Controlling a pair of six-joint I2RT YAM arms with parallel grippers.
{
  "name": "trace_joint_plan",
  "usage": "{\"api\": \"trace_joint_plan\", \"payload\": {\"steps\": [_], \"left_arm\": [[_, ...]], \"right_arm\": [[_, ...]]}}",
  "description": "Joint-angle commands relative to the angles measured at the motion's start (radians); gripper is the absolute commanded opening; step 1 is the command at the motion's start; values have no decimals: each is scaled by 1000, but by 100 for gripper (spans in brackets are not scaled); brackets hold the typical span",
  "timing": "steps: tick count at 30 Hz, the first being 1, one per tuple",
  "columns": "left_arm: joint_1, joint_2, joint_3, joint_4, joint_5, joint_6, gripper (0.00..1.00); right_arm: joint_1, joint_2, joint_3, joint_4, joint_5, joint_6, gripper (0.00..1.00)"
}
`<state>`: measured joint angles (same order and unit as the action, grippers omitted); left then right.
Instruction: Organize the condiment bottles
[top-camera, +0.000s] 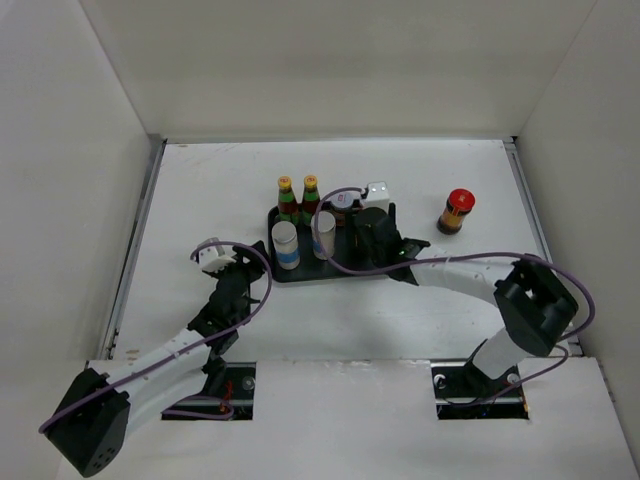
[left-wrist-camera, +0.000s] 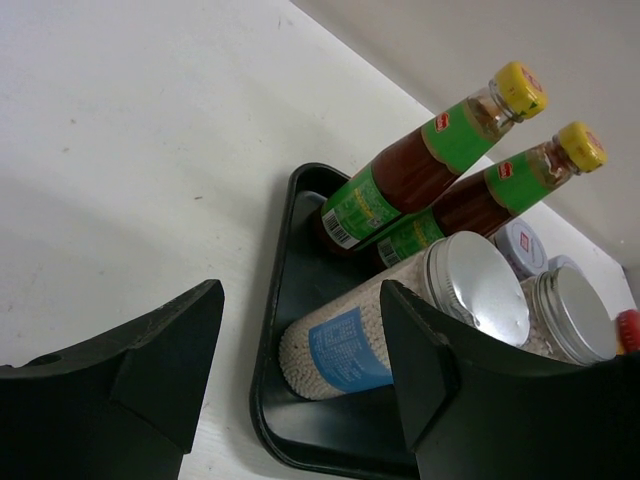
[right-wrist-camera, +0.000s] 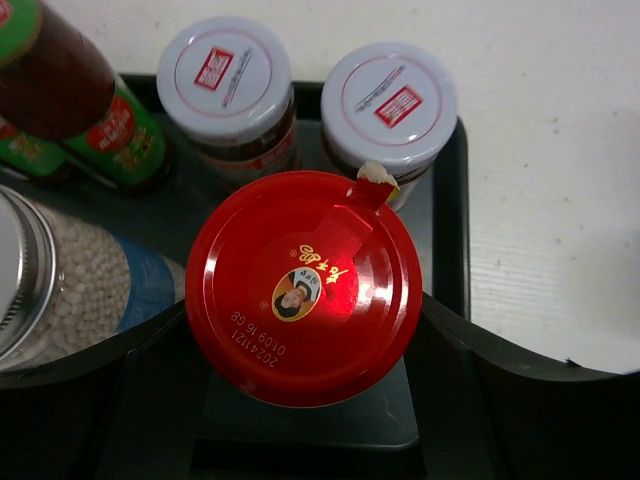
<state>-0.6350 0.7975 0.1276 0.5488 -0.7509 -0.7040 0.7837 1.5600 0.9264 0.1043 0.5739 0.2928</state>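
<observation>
Right jaws: closed against both sides of the red-lidded jar (right-wrist-camera: 300, 285); I read the right gripper (right-wrist-camera: 302, 350) as gripping it.
Left jaws: apart with nothing between them; the left gripper (left-wrist-camera: 300, 330) hangs over the table (top-camera: 200, 190) just beside the left end of the tray (left-wrist-camera: 265, 380), parked out of the way, I judge.
Held jar: over the tray's right part, just in front of two pale-lidded jars (right-wrist-camera: 225, 85); I cannot tell whether its base touches the tray floor.
Why there: like stands by like, with yellow-capped bottles (top-camera: 286, 200) at the back and grey-topped cylinders (top-camera: 286, 245) in front, so this slot suits the red pair.
Outstanding: second red-lidded jar (top-camera: 456, 211) stands on the table, well apart to the right.
</observation>
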Motion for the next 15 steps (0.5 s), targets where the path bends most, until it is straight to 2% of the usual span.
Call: {"api": "trace_joint_plan", "payload": {"steps": [1, 12, 14, 15], "left_arm": [[5, -32, -13, 54, 5, -2, 63], [1, -15, -5, 54, 5, -8, 63], [1, -6, -3, 54, 5, -8, 63], [1, -4, -5, 54, 5, -9, 63]], "right_arm": [[30, -8, 92, 156, 21, 19, 54], [111, 80, 132, 184, -14, 46, 56], [111, 89, 138, 184, -22, 54, 58], [111, 97, 143, 184, -22, 52, 63]]}}
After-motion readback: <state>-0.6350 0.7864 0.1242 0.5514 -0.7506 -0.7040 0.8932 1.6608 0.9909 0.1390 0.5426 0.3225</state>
